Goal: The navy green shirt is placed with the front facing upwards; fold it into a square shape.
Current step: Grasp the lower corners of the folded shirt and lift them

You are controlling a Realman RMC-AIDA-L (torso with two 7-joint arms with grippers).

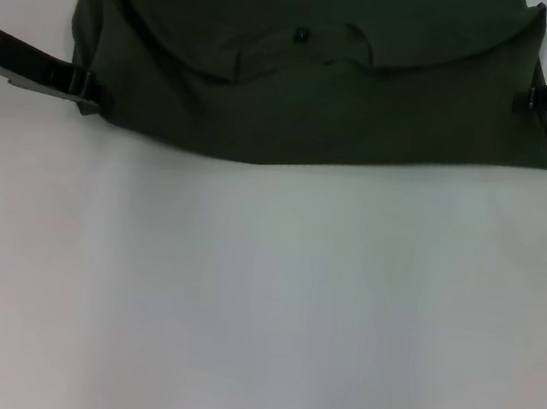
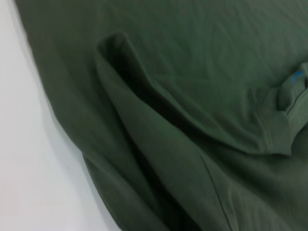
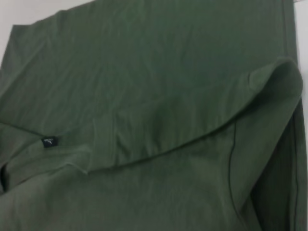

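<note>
- Head view: the navy green shirt (image 1: 310, 78) lies at the far side of the white surface (image 1: 260, 304), spread wide from left to right and running out of the picture at the top.
- Head view: a folded-over layer crosses the shirt, its edge sagging in a curve, and a small black tag (image 1: 300, 35) shows near the middle of that fold.
- Head view: the left hand (image 1: 85, 89) is at the shirt's left edge, near the lower corner, touching the cloth; its dark arm reaches in from the left border. Whether its fingers pinch the cloth or stand apart I cannot tell.
- Head view: the right hand (image 1: 530, 97) is at the shirt's right edge, up against the cloth where the folded layer ends. Its fingers are too dark and small to say if they grip.
- Left wrist view: the shirt (image 2: 192, 110) fills almost the whole picture, with a strip of the white surface (image 2: 29, 163) along one side. A thick fold of cloth stands up and runs across the shirt, and a bit of blue print (image 2: 297, 76) shows at the collar. No fingers show.
- Right wrist view: the shirt (image 3: 144, 86) again fills the picture. The black tag (image 3: 49, 142) sits on the folded layer, and a raised loop of cloth curls up at one side. No fingers show here either.
</note>
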